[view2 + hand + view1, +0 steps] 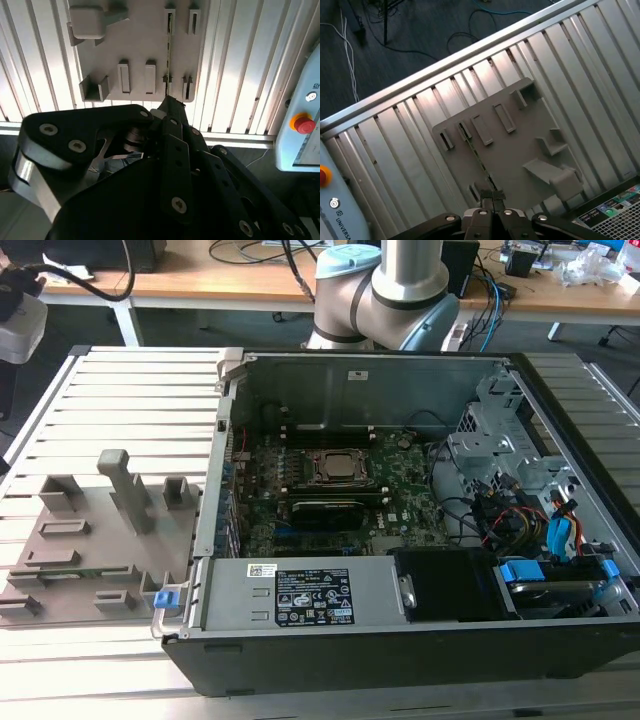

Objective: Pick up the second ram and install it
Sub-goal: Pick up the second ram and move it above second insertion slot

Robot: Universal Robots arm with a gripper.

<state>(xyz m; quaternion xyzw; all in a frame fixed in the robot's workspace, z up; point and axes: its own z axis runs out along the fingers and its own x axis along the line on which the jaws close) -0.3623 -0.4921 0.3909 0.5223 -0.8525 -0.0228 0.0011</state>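
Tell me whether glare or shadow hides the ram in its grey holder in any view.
Second wrist view: the slatted table glares in bright stripes, the gripper is a dark backlit mass, and the second ram shows as a thin edge-on line. First wrist view: even light, no glare on the grey holder. Exterior view: the computer case interior is dim.

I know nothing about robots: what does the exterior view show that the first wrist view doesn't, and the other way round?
Exterior view: the green motherboard with its square socket inside the computer case, and the arm's base behind it.

First wrist view: the arm's own black jaws, shut, above the holder, and a red button off to one side.

Both: the gray holder on the slatted table, with the second ram, a thin green stick, resting in it.
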